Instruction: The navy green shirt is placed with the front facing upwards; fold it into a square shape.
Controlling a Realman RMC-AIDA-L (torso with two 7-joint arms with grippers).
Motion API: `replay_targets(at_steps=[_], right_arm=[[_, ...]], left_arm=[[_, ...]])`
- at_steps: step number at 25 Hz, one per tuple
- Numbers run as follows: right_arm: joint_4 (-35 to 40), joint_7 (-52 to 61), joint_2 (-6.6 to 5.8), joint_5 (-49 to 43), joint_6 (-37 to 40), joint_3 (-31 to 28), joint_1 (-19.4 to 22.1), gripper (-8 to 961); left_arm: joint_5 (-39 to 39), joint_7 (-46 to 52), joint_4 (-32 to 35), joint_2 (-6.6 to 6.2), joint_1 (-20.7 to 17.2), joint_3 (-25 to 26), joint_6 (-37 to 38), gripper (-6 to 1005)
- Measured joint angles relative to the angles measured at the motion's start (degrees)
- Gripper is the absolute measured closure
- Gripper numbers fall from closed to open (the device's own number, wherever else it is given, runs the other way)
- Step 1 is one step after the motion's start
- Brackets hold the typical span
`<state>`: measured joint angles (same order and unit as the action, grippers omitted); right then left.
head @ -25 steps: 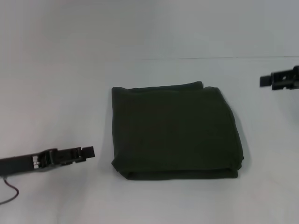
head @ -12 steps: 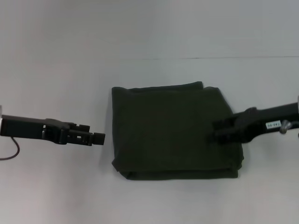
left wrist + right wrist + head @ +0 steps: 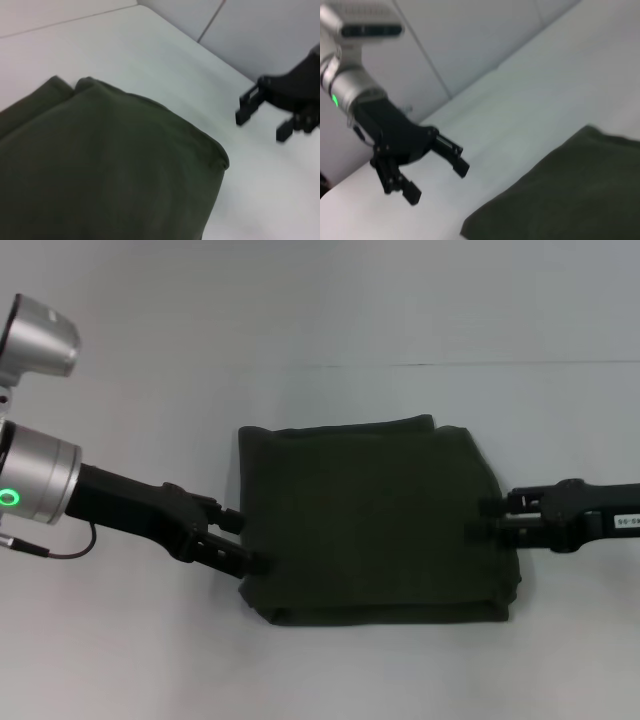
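The navy green shirt (image 3: 375,520) lies folded into a rough square in the middle of the white table, and its print and neck are hidden. My left gripper (image 3: 245,541) is open at the shirt's left edge. My right gripper (image 3: 487,520) is open at the shirt's right edge. The left wrist view shows the shirt (image 3: 100,165) close up and the right gripper (image 3: 265,120) open beyond its corner. The right wrist view shows the shirt (image 3: 570,195) and the left gripper (image 3: 437,183) open beside it.
The white table (image 3: 120,660) runs back to a wall seam (image 3: 400,365). A thin cable (image 3: 60,552) hangs by the left arm's silver wrist (image 3: 35,490).
Both arms have swung in from the sides. The left gripper has come from the front left to the shirt's left edge. The right gripper has come from the far right to its right edge.
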<state>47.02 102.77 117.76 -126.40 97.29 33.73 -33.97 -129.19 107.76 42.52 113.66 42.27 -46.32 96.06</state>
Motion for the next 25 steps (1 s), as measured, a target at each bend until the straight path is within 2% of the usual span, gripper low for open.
replay_targets(at_steps=[1,3,9,18,25], right_arm=[[0.0,-0.2,-0.1,0.7,-0.2,-0.2,0.4,340],[0.0,-0.8,-0.12,1.3,-1.0,-0.4,0.8,340],[-0.1,-4.5,0.77,1.6,-4.2,-0.2,1.3,340],[0.7,-10.2,0.17,1.8,-5.9,0.2,0.2,340],[0.5,-13.3,1.04,1.8,-9.3,1.2,-0.1,340]], left_arm=[[0.0,0.0,0.0,0.0,0.0,0.0,0.0,49],[0.0,-0.8,0.3,0.81,0.4,-0.7,-1.7,50],[0.0,-1.0,2.1,2.68,0.3,-1.0,-5.4,52],[0.2,6.4,1.6,2.59,1.8,-1.2,-6.4,51],[0.7,7.3,1.7,3.46,2.2,-1.0,-7.7,52]])
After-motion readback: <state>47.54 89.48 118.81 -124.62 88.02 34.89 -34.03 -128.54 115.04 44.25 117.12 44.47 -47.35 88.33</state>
